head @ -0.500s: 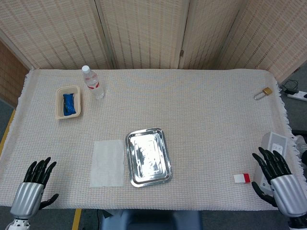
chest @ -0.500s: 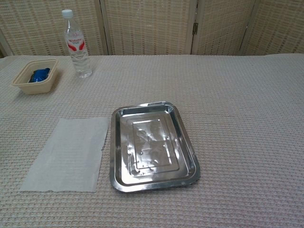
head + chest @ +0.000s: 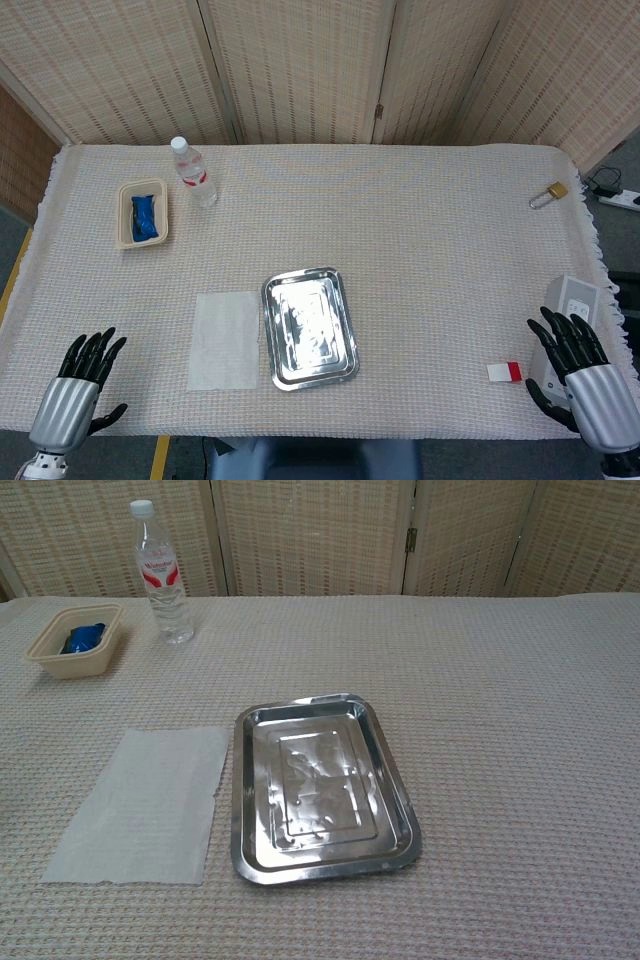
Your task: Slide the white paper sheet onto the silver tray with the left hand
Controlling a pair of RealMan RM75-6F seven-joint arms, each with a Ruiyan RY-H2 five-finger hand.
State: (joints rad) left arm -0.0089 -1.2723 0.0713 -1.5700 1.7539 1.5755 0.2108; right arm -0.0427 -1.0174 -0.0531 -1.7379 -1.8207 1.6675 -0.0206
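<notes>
At the near table edge, both hands:
Left hand (image 3: pixel 75 390): low at the near left corner of the table, fingers spread and pointing away from the robot, holding nothing, touching nothing that shows. Seen in the head view only.
Right hand (image 3: pixel 585 375): well above the table at the near right corner, fingers likewise spread and empty. Head view only.
White box (image 3: pixel 565 320): beneath the right hand's fingers, partly hidden by them; whether they touch it cannot be told.
Red-and-white card (image 3: pixel 504 372): flat on the cloth, just inboard of the right hand, apart from it.
Paper sheet (image 3: pixel 140 803): flat on the cloth, ahead of the left hand and toward the table's middle, apart from the hand. Its long edge runs alongside the tray, just beside it; not on the tray.
Tray (image 3: pixel 242 810): silver, shallow, bare inside, on the far side of the sheet from the left hand, roughly midway between the two hands.
Beige dish (image 3: pixel 52 660): well beyond the left hand, far left of the table, with a blue object (image 3: pixel 84 637) lying in it.
Water bottle (image 3: pixel 161 575): upright, white cap, red label, just beyond the dish.
Padlock (image 3: pixel 548 193): brass, far beyond the right hand, near the far right corner.
Table (image 3: pixel 430 250): covered in a pale woven cloth.
</notes>
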